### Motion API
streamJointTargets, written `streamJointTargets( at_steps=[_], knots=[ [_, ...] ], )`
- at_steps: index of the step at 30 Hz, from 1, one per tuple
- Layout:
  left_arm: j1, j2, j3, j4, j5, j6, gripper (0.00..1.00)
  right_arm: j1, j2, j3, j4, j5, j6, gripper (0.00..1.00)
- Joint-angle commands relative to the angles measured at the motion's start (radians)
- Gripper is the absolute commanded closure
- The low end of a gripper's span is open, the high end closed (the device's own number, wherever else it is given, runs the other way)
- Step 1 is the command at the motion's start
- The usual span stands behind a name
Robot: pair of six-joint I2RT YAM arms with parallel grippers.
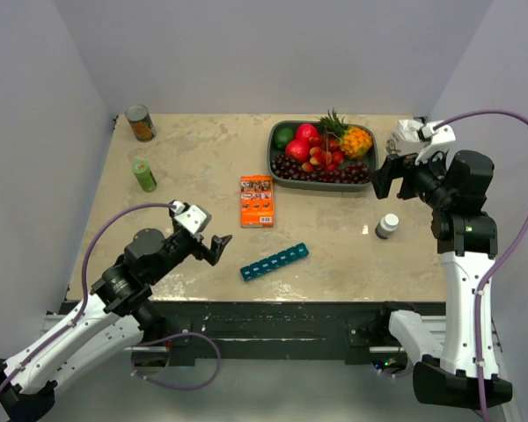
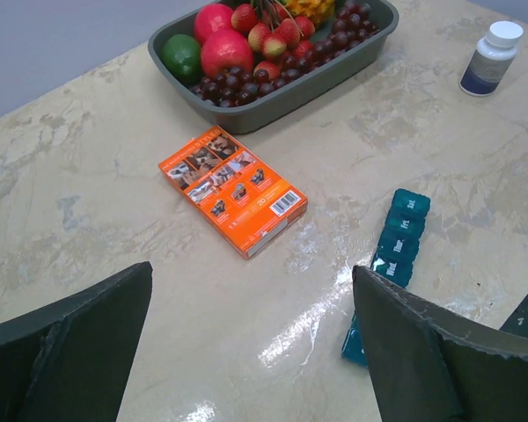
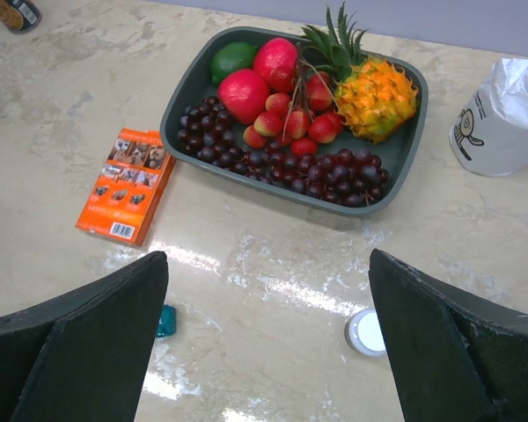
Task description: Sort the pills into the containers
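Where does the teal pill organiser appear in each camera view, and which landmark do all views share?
Top external: pill organiser lies centre, near the front edge.
Left wrist: organiser lower right, near end partly hidden.
Right wrist: only a teal corner, lower left.
Shared landmark: the orange box.

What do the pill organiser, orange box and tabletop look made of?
The pill organiser is likely moulded teal plastic with a glossy finish: separate small lids carry white printed day labels. The orange box is probably printed cardboard with a satin finish: crisp folded edges and a barcode. The tabletop could be polished stone or marble-look laminate, I cannot tell which: beige veining, bright glare.
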Motion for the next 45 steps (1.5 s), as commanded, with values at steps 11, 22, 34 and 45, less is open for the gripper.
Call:
streamJointTargets(
  at_steps=[11, 22, 34, 45],
  knots=[
    [0.016, 0.042, -0.008, 0.046, 0.192, 0.033, 0.01, 0.012, 0.105, 0.009, -0.336, -0.731, -0.720, 0.01],
    [0.014, 0.134, -0.090, 0.140, 0.436, 0.137, 0.04, 0.433, 0.237, -0.203, -0.288, -0.436, -1.156, 0.01],
    [-0.019, 0.287, -0.131, 0.181, 0.465, 0.330, 0.08, 0.727, 0.464, -0.351, 0.120, -0.285, -1.222, 0.01],
    [-0.095, 0.389, -0.139, 0.167, 0.393, 0.415, 0.09, 0.839, 0.620, -0.379, 0.269, -0.159, -1.217, 0.10]
  ],
)
